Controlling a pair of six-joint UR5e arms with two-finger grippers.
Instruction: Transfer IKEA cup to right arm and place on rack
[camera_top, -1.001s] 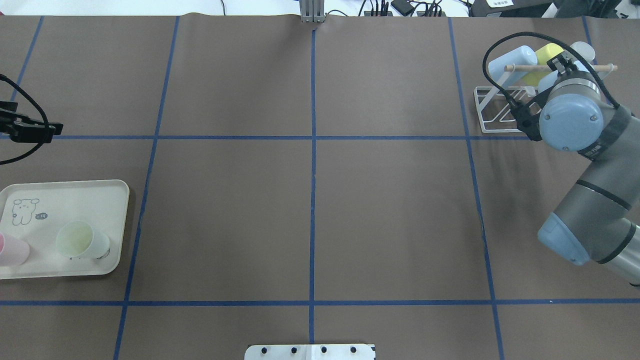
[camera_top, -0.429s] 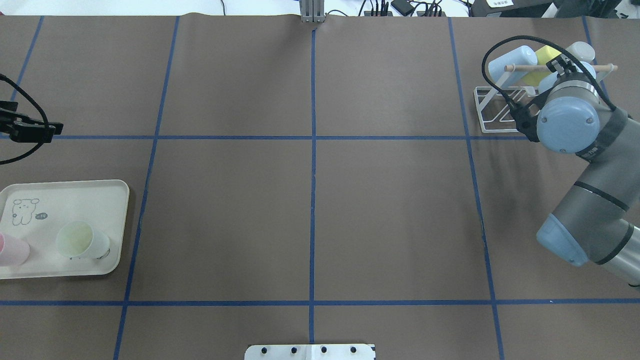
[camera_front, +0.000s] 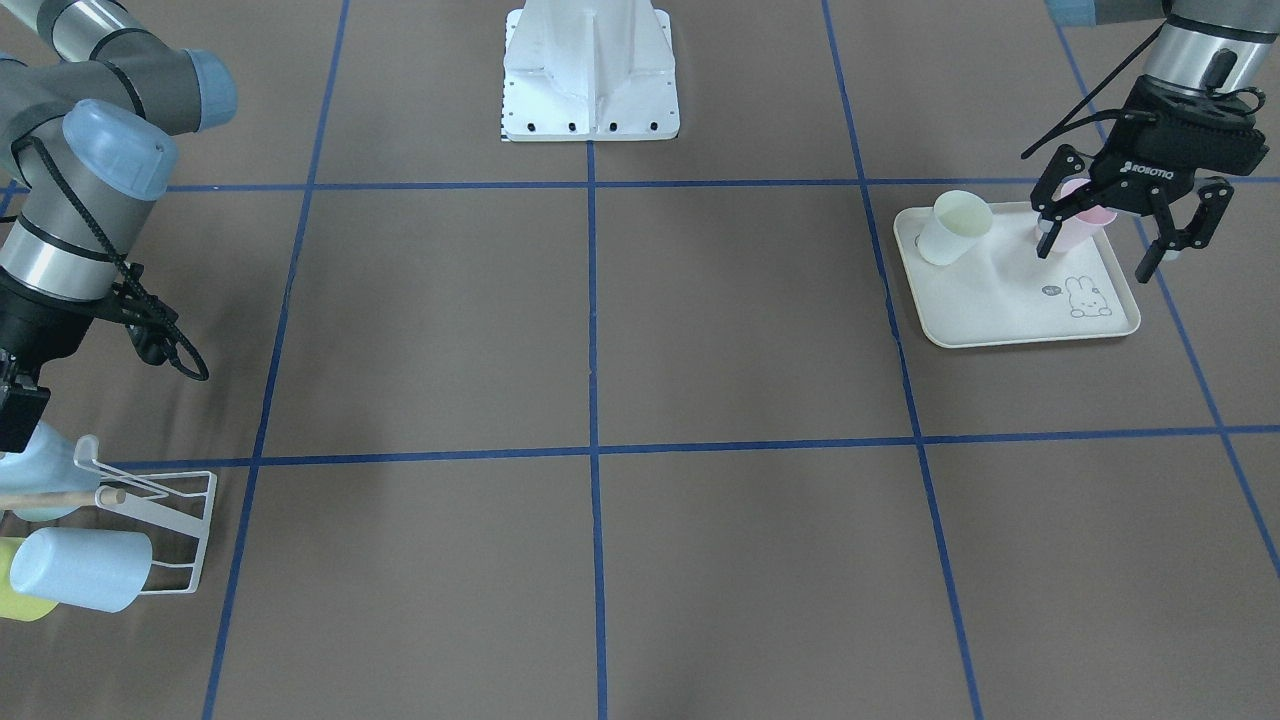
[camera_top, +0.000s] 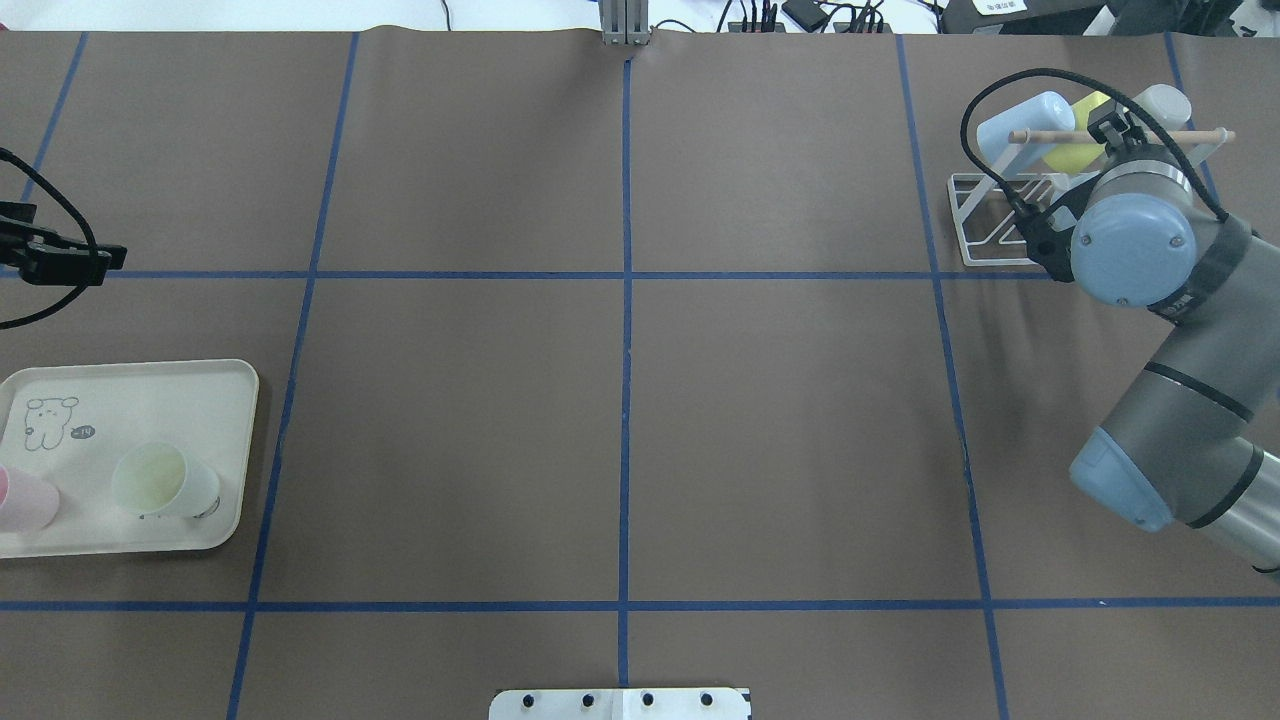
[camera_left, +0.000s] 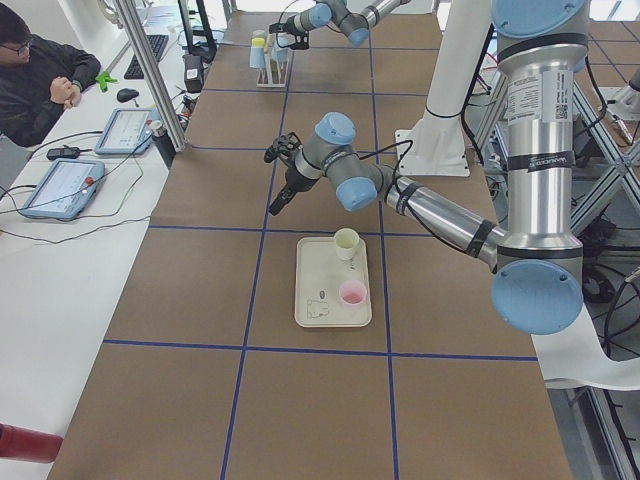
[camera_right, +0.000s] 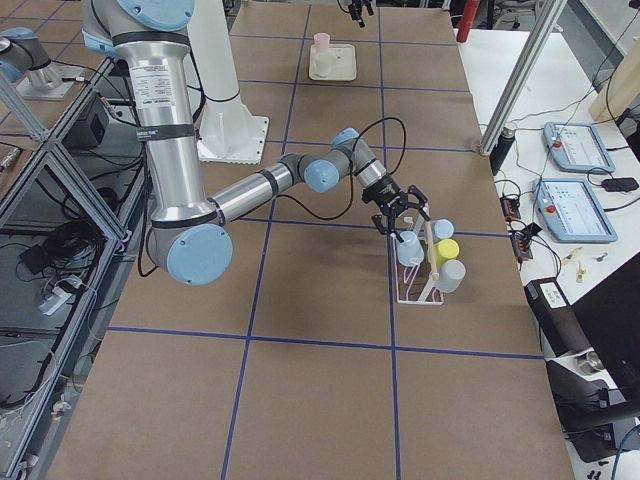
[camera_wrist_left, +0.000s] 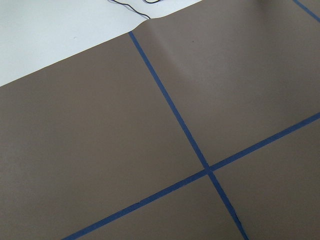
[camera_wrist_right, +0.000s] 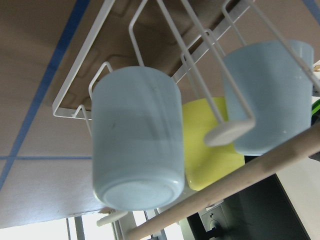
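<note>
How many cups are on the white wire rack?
4: a light blue cup, a yellow cup and a whitish cup in a row on the rack's far side, and another light blue cup on its robot side. None seems hidden.

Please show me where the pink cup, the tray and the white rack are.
pink cup (camera_left: 352, 293), exterior left view, on its open top.
tray (camera_top: 150, 400), overhead view, on the bare middle of its floor.
rack (camera_top: 957, 218), overhead view, on the left wire of its base.
</note>
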